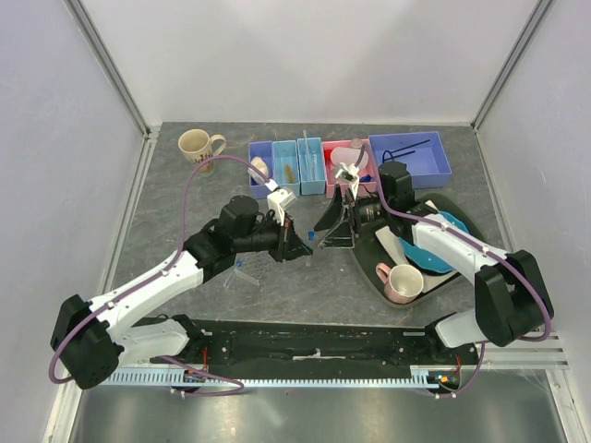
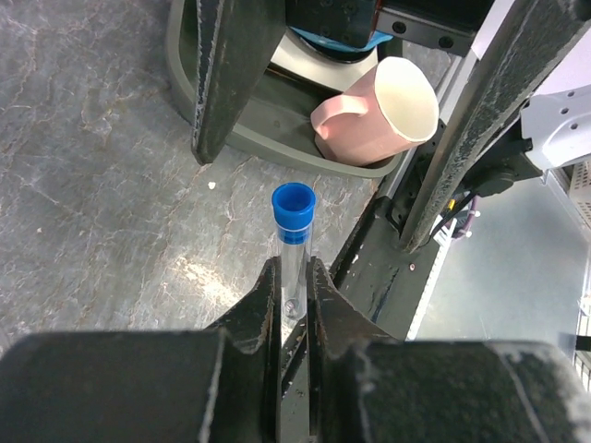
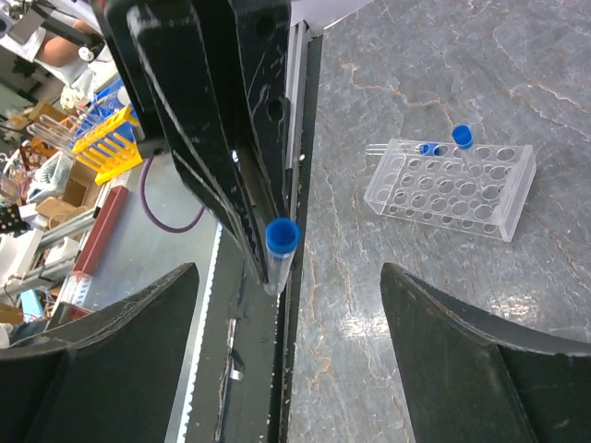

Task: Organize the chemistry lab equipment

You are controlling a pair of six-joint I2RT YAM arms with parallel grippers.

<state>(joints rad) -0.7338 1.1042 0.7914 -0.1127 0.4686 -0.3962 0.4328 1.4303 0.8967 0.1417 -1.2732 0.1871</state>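
Note:
My left gripper (image 2: 294, 277) is shut on a clear blue-capped tube (image 2: 294, 208) and holds it above the table, cap pointing away. In the top view the left gripper (image 1: 300, 245) and the tube (image 1: 311, 236) are at the table's middle. My right gripper (image 1: 334, 226) faces it, open wide. In the right wrist view the tube (image 3: 280, 249) hangs between the spread fingers of the right gripper (image 3: 286, 351), touching neither. A clear rack (image 3: 452, 189) lies on the table beyond, with one blue-capped tube (image 3: 462, 138) standing in it and another (image 3: 420, 149) lying at its far edge.
A dark tray (image 1: 369, 242) on the right holds a pink mug (image 1: 402, 281) and a blue plate (image 1: 439, 242). Small blue bins (image 1: 286, 164), a pink bin (image 1: 334, 148) and a large blue bin (image 1: 441, 161) line the back. A beige mug (image 1: 199, 148) stands back left.

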